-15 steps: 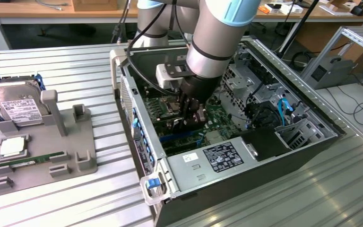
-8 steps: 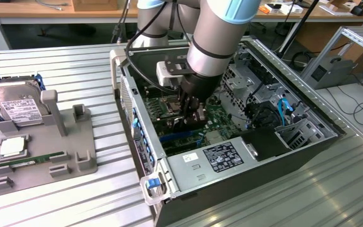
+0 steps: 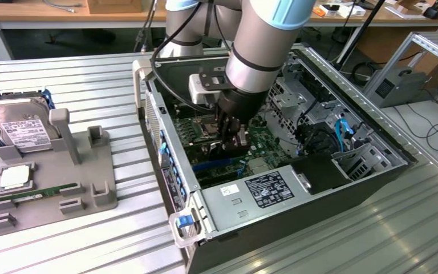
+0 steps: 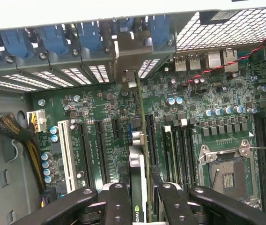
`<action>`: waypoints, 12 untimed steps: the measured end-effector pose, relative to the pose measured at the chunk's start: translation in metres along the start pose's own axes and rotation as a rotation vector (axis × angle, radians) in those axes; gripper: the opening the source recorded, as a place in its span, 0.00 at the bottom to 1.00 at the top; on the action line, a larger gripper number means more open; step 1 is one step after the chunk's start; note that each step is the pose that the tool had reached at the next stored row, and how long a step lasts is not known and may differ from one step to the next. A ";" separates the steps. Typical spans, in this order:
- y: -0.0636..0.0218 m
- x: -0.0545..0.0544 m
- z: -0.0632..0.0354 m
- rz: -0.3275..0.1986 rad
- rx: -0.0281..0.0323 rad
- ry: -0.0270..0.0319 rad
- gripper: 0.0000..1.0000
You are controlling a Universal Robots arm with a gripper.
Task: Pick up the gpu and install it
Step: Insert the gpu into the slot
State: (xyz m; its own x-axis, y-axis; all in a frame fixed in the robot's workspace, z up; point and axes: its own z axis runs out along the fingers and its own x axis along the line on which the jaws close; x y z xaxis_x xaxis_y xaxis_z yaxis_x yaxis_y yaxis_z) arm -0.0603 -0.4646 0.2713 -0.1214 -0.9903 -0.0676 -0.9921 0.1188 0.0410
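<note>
The gpu (image 4: pixel 139 187), thin, stiff and fragile, is pinched edge-on by the gripper (image 4: pixel 140 197) above the motherboard (image 4: pixel 189 117).

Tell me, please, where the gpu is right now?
The gpu stands on edge in the gripper, over the motherboard slots inside the open computer case.

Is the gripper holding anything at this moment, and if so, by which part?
Yes. The gripper holds the gpu edge-on between its fingers, gripped by its upper edge, over the motherboard inside the open computer case.
</note>
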 end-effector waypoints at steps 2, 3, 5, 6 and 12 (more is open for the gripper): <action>0.0000 0.001 0.0000 -0.004 -0.0003 0.0001 0.27; 0.0000 0.001 0.0000 -0.016 -0.0010 0.0005 0.27; 0.0000 0.001 0.0000 -0.068 -0.0046 0.0026 0.27; 0.0000 0.001 0.0000 -0.093 -0.0063 0.0036 0.27; -0.0005 0.001 -0.0001 -0.142 -0.0096 0.0059 0.27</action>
State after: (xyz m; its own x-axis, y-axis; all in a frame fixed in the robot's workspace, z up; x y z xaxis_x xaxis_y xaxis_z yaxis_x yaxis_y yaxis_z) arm -0.0599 -0.4654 0.2714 0.0204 -0.9975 -0.0676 -0.9989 -0.0232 0.0410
